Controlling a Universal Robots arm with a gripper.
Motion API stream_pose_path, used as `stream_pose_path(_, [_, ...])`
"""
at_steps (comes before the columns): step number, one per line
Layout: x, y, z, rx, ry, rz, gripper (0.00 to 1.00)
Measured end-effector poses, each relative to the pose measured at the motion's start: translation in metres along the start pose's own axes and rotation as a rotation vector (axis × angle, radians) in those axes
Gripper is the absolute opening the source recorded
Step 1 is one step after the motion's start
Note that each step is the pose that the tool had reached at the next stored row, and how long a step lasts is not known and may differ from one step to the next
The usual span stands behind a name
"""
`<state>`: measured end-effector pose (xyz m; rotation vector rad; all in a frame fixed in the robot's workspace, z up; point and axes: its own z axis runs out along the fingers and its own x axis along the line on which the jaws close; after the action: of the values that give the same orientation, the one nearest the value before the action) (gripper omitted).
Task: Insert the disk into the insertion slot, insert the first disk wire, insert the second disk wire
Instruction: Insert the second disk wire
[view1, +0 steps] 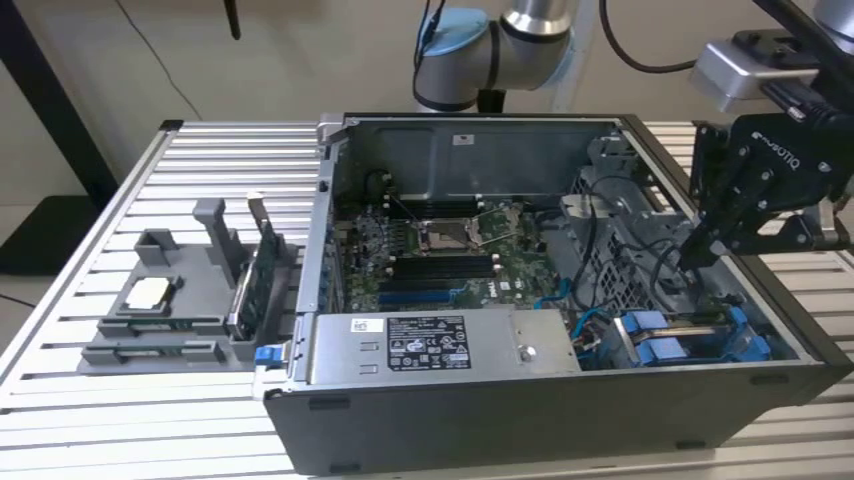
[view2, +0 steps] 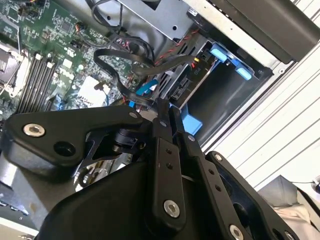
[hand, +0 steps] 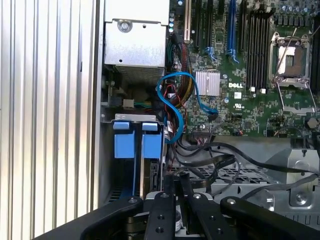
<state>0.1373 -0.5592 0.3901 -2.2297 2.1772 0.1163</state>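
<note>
Pincer (view2: 167, 117) fills the lower part of the second wrist view; its two black fingers (view2: 161, 127) are pressed together at the tips, clenched. What they pinch, if anything, I cannot tell; a black flat wire (view2: 112, 70) loops close above the tips.

Just beyond the tips: the disk (view2: 192, 80) sits seated in the insertion slot (view2: 220, 97), centre of that frame, blue carrier tabs (view2: 227, 60) at the cage mouth. Judged: step one is done. Whether either disk wire is plugged is not visible, so the wire steps count as open.

In the first wrist view the blue tabs (hand: 137, 142) lie left of centre, directly above the pincer.

Exterior view: pincer (view1: 697, 255) dips into the case (view1: 534, 400) at right, drive cage (view1: 687, 335) lower right below it. Motherboard (view1: 454, 250) mid-frame. Table (view1: 80, 400) underneath, grey holder (view1: 174, 300) at left.
</note>
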Motion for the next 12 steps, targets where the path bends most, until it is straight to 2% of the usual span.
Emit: stream_pose_path(12, [0.0028,-0.0003,0.0075,0.0000,-0.0001,0.000,0.16])
